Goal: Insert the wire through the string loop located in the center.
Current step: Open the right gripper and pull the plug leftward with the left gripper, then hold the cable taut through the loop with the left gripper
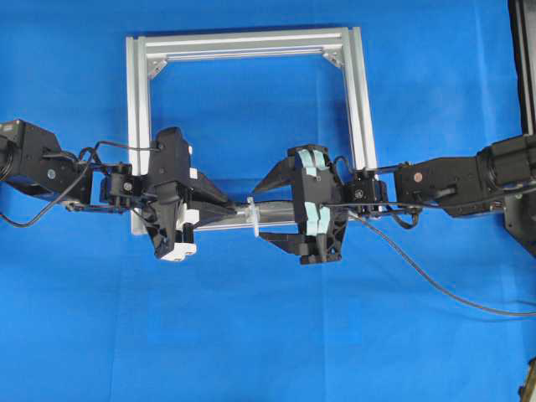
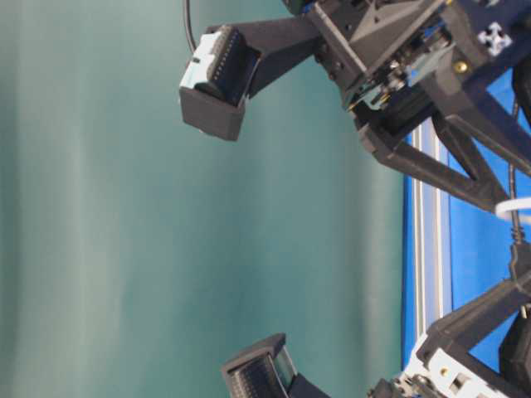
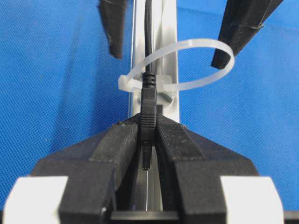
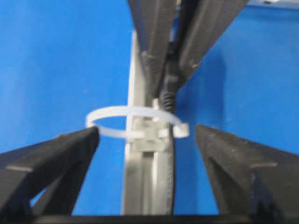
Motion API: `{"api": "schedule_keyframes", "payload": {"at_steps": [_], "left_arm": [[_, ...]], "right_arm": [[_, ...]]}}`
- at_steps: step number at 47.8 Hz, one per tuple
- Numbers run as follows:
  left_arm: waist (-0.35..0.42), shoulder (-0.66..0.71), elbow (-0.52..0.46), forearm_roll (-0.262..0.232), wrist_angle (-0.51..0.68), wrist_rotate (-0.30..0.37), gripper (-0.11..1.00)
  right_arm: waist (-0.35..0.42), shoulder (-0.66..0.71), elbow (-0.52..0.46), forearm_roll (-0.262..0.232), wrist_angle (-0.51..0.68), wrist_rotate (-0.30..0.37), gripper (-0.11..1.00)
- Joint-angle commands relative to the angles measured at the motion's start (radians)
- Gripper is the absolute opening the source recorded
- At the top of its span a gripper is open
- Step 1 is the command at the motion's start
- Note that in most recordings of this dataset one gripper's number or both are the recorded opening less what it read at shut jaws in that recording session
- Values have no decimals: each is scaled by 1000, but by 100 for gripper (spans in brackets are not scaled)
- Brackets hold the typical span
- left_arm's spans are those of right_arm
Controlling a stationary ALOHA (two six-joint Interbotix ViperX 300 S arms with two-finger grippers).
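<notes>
Gripping the wire's plug [image 3: 148, 109], our left gripper [image 3: 148, 140] has its fingers [image 3: 117, 144] pressed tight on either side of the small dark plug, the silvery tip showing in the slot between them. From our left wrist view the wire [image 3: 148, 28] runs on from the plug straight through the string loop [image 3: 187, 63], a thin white band standing up from the silver frame bar [image 3: 168, 37] and fastened there with a small clasp. The plug sits just on our near side of the loop, and the cable continues beyond it along the bar.

Our right gripper [image 4: 147, 135] stands wide apart, one finger [image 4: 56, 158] on each side of the loop and neither touching it or the wire. In that view the wire [image 4: 167, 91] passes through the white loop [image 4: 112, 114] and into the closed left gripper [image 4: 170, 51] beyond.

From overhead, we see both grippers facing each other over the lower bar of the square aluminium frame [image 1: 138, 100], the left gripper [image 1: 230, 211] coming from the left and the right gripper [image 1: 266, 209] from the right, with the loop [image 1: 253, 218] between them. The long black wire [image 1: 435, 280] trails away across the blue table [image 1: 268, 335] toward the right edge.

The table-level view shows only parts of the two grippers and the bar, too close for us to read more.
</notes>
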State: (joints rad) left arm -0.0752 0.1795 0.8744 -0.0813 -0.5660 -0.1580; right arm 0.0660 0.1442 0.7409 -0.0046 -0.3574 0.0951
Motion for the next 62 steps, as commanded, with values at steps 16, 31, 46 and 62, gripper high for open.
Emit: {"api": "schedule_keyframes", "payload": {"at_steps": [16,31,46,62], "left_arm": [[5,-31,2,-3,-5,5,7],[-2,-166,155,-3,0,5,7],[-15,-324,333,-2,2,-6,7],[-46,-469,446,-3,43,-17,7]], "right_arm": [[2,-21,-8,0,-5,-2,96],[2,-26,-3,-2,-3,-3,96],[2,-28,-2,-2,-3,-12,96],[2,-31,6,-2,0,-18,96]]}}
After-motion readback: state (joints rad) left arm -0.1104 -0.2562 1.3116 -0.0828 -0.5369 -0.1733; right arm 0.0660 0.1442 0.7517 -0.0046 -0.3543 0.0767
